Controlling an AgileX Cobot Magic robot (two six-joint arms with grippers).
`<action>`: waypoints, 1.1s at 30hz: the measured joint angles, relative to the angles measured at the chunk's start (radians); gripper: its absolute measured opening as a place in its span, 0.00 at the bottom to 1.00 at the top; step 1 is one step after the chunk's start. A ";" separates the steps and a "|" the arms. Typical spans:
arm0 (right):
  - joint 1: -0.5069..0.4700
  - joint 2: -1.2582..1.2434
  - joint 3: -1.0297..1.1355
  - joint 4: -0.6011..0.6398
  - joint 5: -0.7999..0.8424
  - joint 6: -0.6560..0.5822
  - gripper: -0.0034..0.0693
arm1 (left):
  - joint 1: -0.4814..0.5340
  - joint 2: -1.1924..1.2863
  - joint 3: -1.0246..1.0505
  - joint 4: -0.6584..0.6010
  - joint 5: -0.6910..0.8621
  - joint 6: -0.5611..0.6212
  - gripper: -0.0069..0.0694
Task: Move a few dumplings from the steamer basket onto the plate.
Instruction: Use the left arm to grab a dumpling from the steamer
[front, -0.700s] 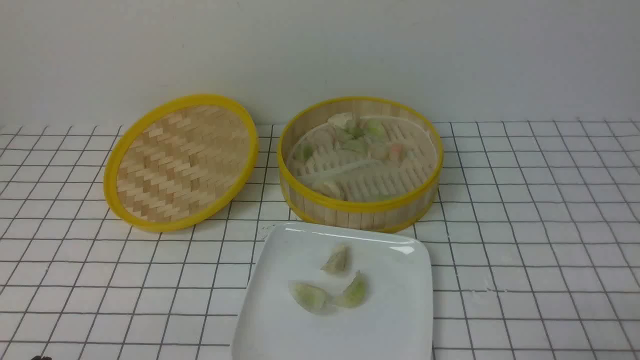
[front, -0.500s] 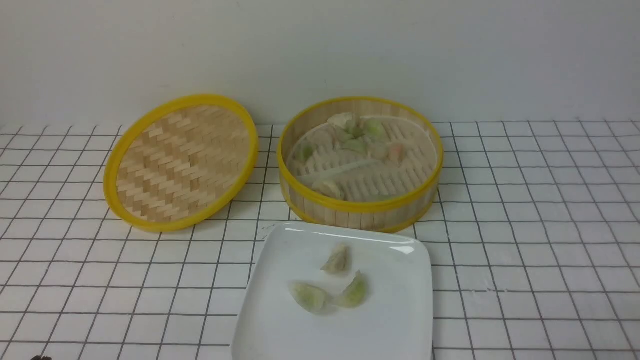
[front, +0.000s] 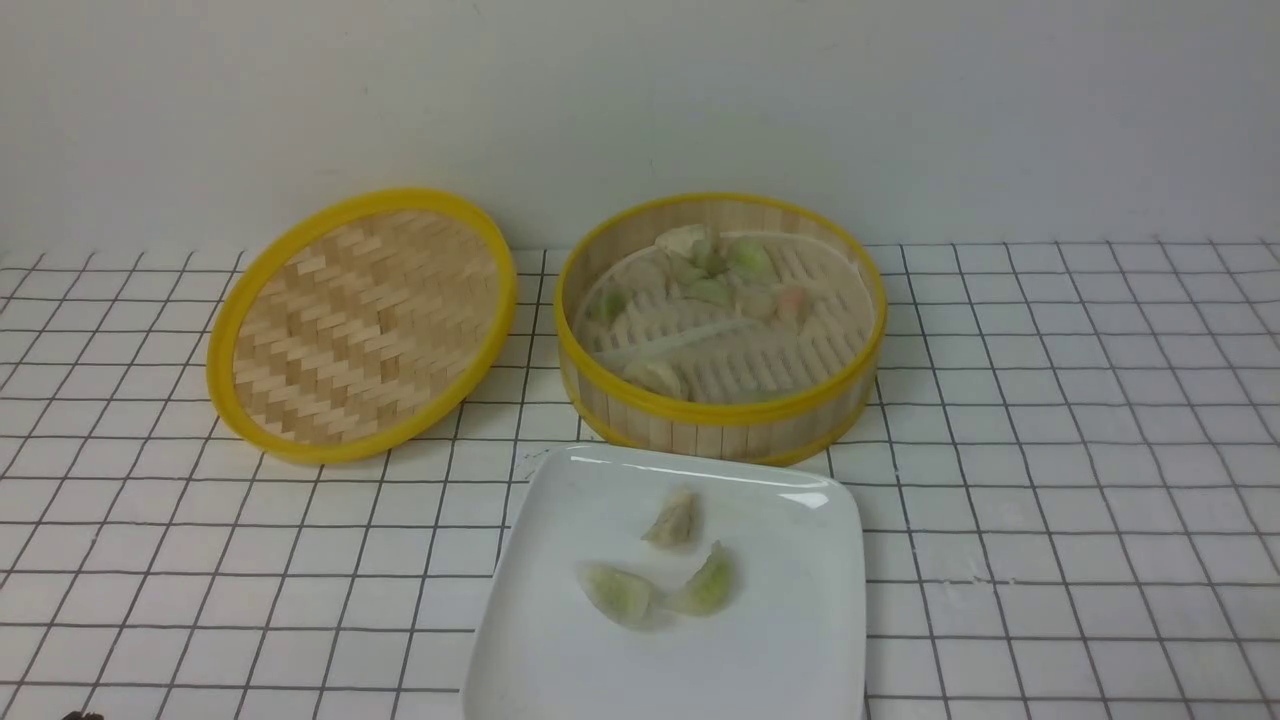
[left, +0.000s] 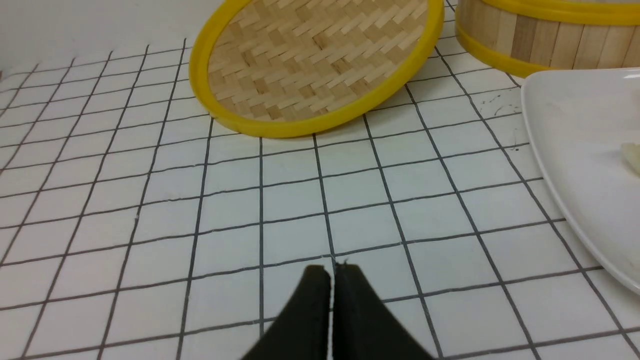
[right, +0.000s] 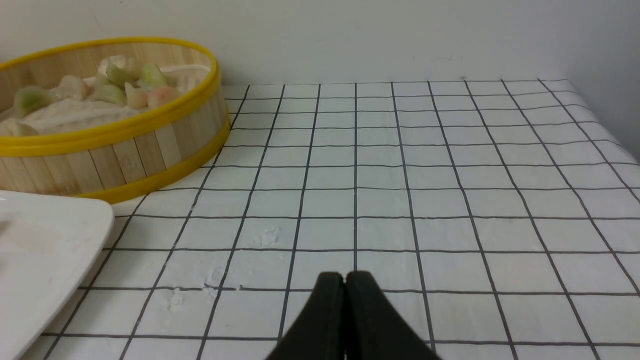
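Three dumplings (front: 675, 520) lie on the plate (front: 800, 650), more in the basket (front: 720, 408); left tool (left: 332, 267) and right tool (right: 345, 275) pinched closed, empty; for another, open wide first, pinch softly.

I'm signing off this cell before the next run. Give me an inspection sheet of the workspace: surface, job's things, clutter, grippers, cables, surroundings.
Surface: white grid cloth, flat; faint whitish smudges near the plate's corner.
Job's things: steamer basket uncovered, several dumplings inside; plate just in front of it, carrying three dumplings.
Clutter: woven lid left of the basket, tilted, its right edge raised.
Grippers: left gripper shut, empty, over bare cloth; right gripper shut, empty, over bare cloth.
Cables: nothing seen.
Surroundings: plain pale wall behind the table.
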 joint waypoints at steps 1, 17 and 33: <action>0.000 0.000 0.000 0.000 0.000 0.000 0.03 | 0.000 0.000 0.000 0.004 -0.002 0.004 0.08; 0.000 0.000 0.000 0.000 0.000 0.000 0.03 | 0.000 0.000 0.003 -0.437 -0.789 -0.233 0.08; 0.000 0.000 0.011 0.230 -0.253 0.156 0.03 | 0.000 0.781 -1.037 -0.331 0.444 -0.184 0.08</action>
